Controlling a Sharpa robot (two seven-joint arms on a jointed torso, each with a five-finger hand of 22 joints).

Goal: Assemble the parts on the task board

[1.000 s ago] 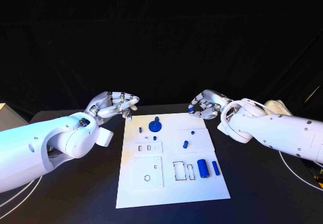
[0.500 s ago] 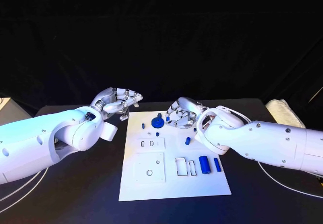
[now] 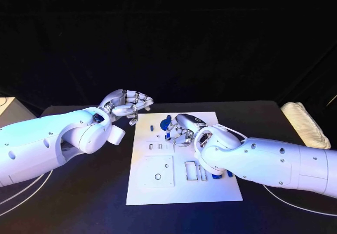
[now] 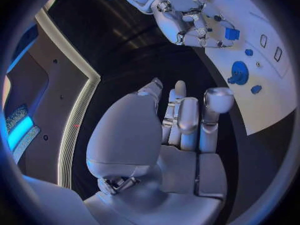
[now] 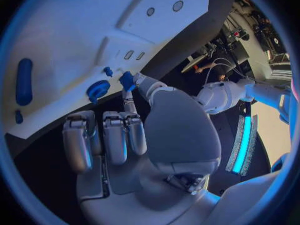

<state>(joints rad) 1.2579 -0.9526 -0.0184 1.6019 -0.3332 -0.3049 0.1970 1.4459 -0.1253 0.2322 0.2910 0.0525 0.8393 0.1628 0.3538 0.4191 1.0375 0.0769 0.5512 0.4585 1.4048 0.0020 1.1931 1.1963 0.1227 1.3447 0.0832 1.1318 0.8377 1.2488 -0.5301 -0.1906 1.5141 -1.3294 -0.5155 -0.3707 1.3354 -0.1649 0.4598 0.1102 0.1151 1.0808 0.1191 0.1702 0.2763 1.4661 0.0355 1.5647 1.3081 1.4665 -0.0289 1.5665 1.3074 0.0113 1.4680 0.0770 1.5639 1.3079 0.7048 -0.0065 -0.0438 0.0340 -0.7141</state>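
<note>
**Right robot hand pinching blue part over board**

Right robot hand (image 3: 181,130) over the task board (image 3: 184,192), a small blue part (image 5: 127,80) pinched at its fingertips. Blue round part (image 3: 165,124) sits just beside it on the board. Left robot hand (image 3: 128,105) off the board's far-left corner above the tabletop (image 3: 84,204), fingers curled in, holding nothing.

Black table (image 3: 84,204), black curtain backdrop (image 3: 168,48), pale cushion-like object (image 3: 306,124) at the table's right edge

Blue parts (image 3: 215,174) on the task board (image 3: 182,190) partly hidden behind the right arm (image 3: 267,163)
</note>
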